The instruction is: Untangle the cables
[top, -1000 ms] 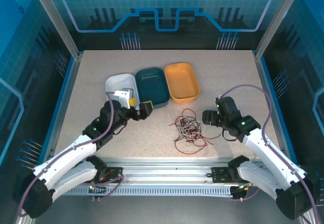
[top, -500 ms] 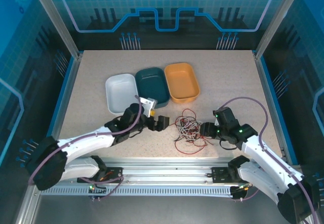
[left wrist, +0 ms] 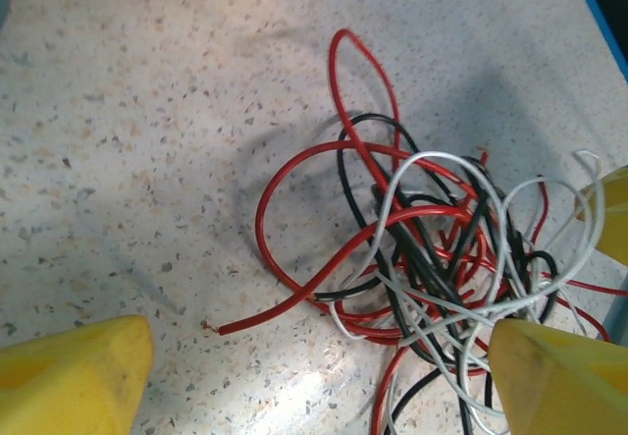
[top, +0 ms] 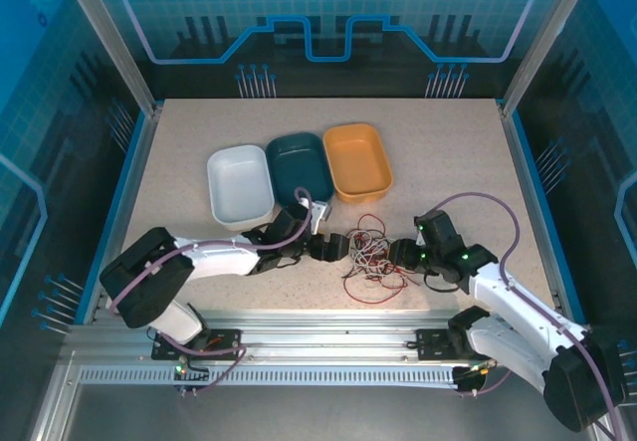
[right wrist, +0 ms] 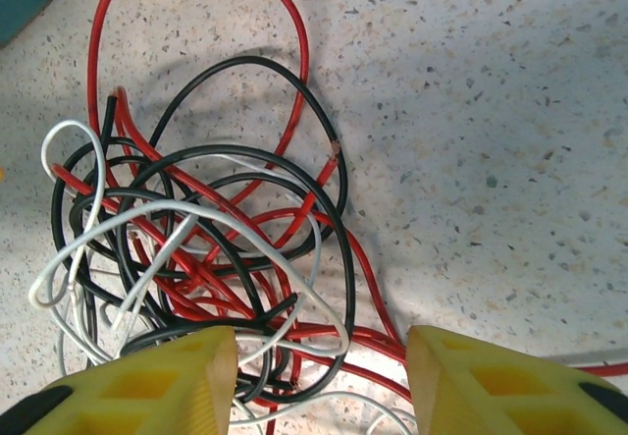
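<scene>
Both arms have closed in on the cables [top: 370, 253], a red, black and white tangle on the table [top: 448, 152] just below the trays. The left gripper [top: 329, 249] is spread wide. The right gripper [top: 402, 255] is half-spread, and its wrist view shows strands between the fingers [right wrist: 167, 376]. The white tray [top: 239, 184], teal tray [top: 299, 170] and orange tray [top: 358, 160] show bare floors.

Left fingers [left wrist: 69, 376] and right fingers [right wrist: 147, 386] have reached the cables [top: 370, 252].

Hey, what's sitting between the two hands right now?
The cables, a tangle of red, black and white strands, with the left hand at one side and the right hand at the other. The top view shows it.
</scene>
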### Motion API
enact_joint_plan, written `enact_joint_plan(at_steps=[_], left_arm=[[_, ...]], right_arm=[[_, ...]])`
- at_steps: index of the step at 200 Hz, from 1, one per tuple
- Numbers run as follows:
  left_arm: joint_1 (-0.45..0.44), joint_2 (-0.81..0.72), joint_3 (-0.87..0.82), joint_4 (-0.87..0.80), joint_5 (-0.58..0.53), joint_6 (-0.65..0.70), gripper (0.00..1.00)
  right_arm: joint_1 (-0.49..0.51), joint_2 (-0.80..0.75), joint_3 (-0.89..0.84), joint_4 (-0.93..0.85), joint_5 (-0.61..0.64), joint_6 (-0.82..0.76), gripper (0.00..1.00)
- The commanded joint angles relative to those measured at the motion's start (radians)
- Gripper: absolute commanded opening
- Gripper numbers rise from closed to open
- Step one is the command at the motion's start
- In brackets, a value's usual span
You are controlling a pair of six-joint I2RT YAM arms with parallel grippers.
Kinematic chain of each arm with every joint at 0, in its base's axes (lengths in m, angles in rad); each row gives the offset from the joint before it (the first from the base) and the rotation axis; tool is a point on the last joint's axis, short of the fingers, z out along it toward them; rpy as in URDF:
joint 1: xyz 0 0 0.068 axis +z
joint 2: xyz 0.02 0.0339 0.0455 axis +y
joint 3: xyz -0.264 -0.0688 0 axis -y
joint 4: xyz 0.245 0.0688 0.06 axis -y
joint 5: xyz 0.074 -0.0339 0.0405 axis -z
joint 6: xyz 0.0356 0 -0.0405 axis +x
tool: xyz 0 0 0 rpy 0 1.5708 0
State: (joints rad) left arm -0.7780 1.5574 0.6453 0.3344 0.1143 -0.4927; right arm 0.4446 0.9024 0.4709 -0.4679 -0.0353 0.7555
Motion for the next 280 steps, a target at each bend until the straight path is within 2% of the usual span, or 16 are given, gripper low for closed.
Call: enact_joint_plan(at_steps=[1, 58, 117, 147, 184, 217, 280], left_arm=[[-0.018, 0.031, 0.059, 0.014, 0.016, 0.017, 0.86], [-0.023, 0.15, 0.148, 0.022, -0.015, 0.047, 0.72], [-0.024, 0.26, 0.247, 0.01, -0.019, 0.05, 0.62], [-0.026, 0.269, 0.253, 0.011, -0.012, 0.04, 0.3], [-0.026, 0.218, 0.216, 0.015, -0.045, 0.039, 0.14], [-0.026, 0.15, 0.162, 0.021, -0.097, 0.039, 0.0], [-0.024, -0.01, 0.067, -0.016, -0.202, 0.052, 0.0]], right_arm=[[0.019, 0.02, 0.003, 0.045, -0.011, 0.021, 0.46], [0.027, 0.087, 0.025, 0.067, 0.001, 0.021, 0.41], [0.037, 0.151, 0.061, 0.035, 0.041, 0.026, 0.26], [0.043, 0.159, 0.06, 0.066, 0.04, 0.034, 0.19], [0.083, 0.191, 0.072, 0.108, 0.042, 0.041, 0.1], [0.138, 0.247, 0.094, 0.15, 0.058, 0.056, 0.07], [0.256, 0.434, 0.206, 0.208, 0.076, 0.057, 0.02]])
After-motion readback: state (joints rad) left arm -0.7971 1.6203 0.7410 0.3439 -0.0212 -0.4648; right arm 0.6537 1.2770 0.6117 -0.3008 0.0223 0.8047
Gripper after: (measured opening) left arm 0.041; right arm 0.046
